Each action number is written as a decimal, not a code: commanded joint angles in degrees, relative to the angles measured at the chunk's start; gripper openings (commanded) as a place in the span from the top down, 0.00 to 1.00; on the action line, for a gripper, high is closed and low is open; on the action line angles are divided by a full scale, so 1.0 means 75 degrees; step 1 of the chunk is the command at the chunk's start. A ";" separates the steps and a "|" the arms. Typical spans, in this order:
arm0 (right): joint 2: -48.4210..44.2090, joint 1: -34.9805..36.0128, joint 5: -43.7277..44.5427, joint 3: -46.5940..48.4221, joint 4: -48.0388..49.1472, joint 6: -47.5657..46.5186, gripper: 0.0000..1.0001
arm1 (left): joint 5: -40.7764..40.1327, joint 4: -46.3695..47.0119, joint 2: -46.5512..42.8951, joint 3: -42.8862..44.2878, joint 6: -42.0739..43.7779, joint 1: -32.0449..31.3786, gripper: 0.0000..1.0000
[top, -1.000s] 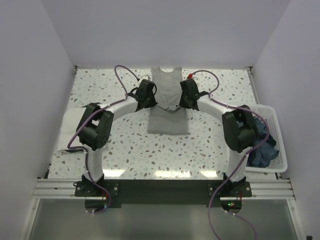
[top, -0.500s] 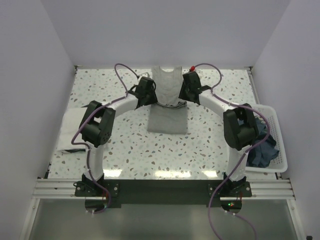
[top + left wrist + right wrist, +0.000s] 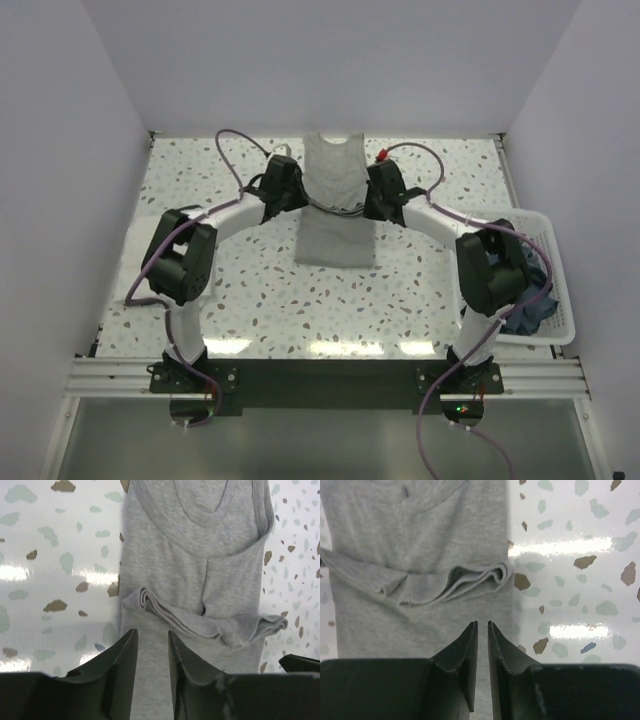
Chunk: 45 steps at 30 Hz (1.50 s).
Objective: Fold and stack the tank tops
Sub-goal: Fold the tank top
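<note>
Tank top (image 3: 335,240), grey, lies beneath and ahead of left hand (image 3: 152,634), spread, and right hand (image 3: 482,625), barely parted.

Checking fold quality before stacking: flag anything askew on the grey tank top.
The grey tank top has a bunched ridge of fabric running across its middle, rumpled and layered instead of lying flat; the fold looks untidy there.

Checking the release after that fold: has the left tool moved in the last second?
Yes. The left tool has risen slightly, still at the grey tank top's left edge.
</note>
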 commanded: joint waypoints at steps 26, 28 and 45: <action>0.2407 0.0008 -0.0067 0.3011 -0.0445 -0.0426 0.90 | 0.0809 -0.0160 0.2104 0.2469 0.0359 -0.0352 0.77; 0.2385 -0.0039 -0.0020 0.3129 -0.0457 -0.0438 0.90 | 0.0774 -0.0196 0.2233 0.2598 0.0359 -0.0293 0.76; 0.0546 0.0019 -0.0207 0.0811 -0.0352 -0.0157 0.84 | 0.0470 0.0519 0.0431 0.1359 0.0523 0.0258 0.46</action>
